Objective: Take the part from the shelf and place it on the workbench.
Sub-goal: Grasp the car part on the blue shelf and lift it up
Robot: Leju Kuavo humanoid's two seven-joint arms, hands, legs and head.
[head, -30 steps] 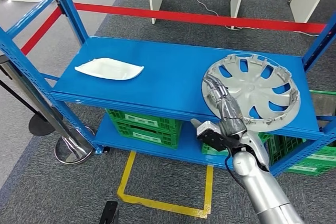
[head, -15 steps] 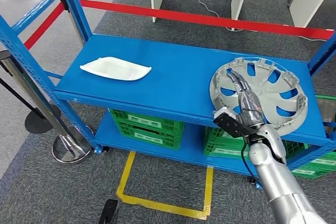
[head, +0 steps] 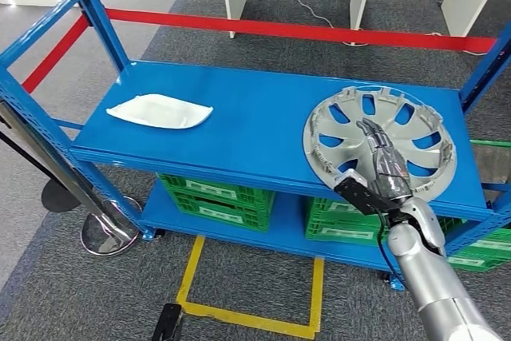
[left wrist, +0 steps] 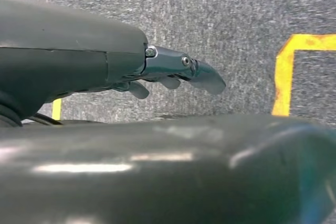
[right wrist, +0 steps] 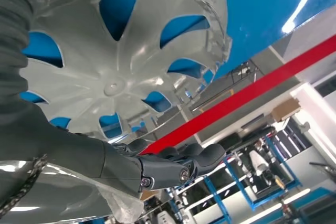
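Note:
A silver hubcap [head: 389,121] lies flat on the right part of the blue shelf's top board [head: 259,117]. My right hand [head: 386,167] reaches over its near rim, fingers stretched across the face toward the hub. Whether they touch it I cannot tell. In the right wrist view the hubcap [right wrist: 115,85] lies just beyond the straight dark fingers [right wrist: 166,169], which grip nothing. A flat white part [head: 160,111] lies on the left of the same board. My left hand [left wrist: 174,72] hangs above the carpet, loose and holding nothing.
Green crates [head: 211,197] stand on the lower shelf board. Blue uprights frame both ends of the shelf. Red barrier tape [head: 301,31] runs behind it. A stanchion base [head: 108,229] stands at the left, and yellow floor marking [head: 253,309] lies in front.
My right hand has moved from the hubcap's left rim toward its middle. The whole view has shifted slightly with the camera.

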